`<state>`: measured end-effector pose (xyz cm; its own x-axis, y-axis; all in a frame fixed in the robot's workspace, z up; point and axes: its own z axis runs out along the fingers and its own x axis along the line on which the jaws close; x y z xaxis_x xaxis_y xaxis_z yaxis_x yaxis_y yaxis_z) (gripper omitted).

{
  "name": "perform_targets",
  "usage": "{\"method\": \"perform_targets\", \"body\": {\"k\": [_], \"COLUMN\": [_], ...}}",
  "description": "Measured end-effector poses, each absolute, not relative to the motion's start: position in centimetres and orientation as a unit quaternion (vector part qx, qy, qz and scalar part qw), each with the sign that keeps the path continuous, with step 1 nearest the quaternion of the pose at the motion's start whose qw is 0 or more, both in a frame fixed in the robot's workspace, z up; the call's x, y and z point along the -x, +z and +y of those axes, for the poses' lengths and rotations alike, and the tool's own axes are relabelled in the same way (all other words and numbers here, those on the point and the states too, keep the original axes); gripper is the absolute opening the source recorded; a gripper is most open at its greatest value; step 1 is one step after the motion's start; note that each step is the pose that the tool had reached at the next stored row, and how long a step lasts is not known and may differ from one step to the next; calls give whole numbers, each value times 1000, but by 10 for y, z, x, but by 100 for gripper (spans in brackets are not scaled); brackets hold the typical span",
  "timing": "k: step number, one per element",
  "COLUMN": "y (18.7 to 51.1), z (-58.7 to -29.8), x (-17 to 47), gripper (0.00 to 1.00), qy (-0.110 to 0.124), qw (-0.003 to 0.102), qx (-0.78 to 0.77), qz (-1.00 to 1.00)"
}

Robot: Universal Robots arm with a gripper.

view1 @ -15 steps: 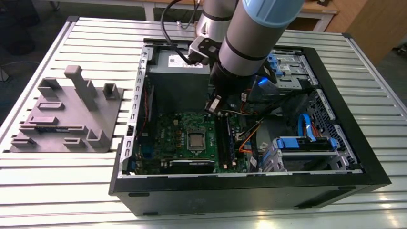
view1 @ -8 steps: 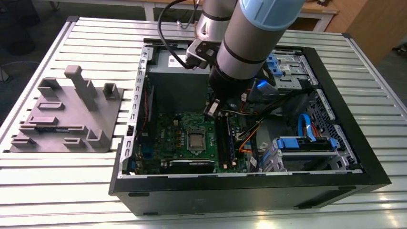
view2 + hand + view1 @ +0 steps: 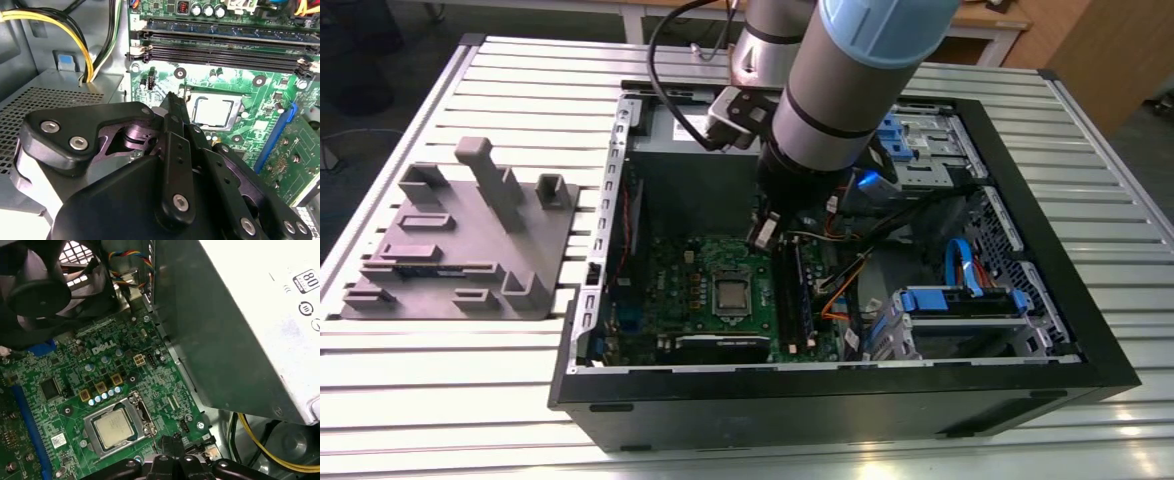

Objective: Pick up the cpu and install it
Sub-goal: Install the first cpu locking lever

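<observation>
Table (image 3: 480, 400) of pale slats carries, at the exterior view's left, a grey fixture block (image 3: 460, 240) with upright posts. Beside it, toward the right, lies an open black computer case (image 3: 854, 400) on its side, the green motherboard (image 3: 707, 300) facing up. The cpu (image 3: 734, 293) sits flat in its socket near the board's middle, silvery top upward. It is square, so no long axis can be told; its edges run parallel to the socket frame in both wrist views (image 3: 214, 111) (image 3: 114, 426). The robot arm (image 3: 854, 90) reaches down into the case, and the end effector (image 3: 765, 232) hangs above the board just beyond the cpu, apart from it. In the second wrist view the end effector (image 3: 172, 102) appears with its black fingers (image 3: 175, 125) drawn together, nothing between them. Memory slots (image 3: 225, 50) run beside the socket. Farther right in the exterior view stand blue drive brackets (image 3: 961, 300). A grey power supply box (image 3: 240, 325) lies next to the board in the first wrist view.
</observation>
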<state>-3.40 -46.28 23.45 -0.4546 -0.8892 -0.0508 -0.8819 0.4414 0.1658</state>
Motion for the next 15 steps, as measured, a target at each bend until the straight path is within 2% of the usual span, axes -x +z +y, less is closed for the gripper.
{"method": "perform_targets", "body": {"k": [6, 15], "y": [234, 234], "z": [-464, -466], "x": [34, 36], "gripper": [10, 10], "qy": [-79, -79], "qw": [16, 16], "qx": [-547, -550], "qz": [-833, -831]}}
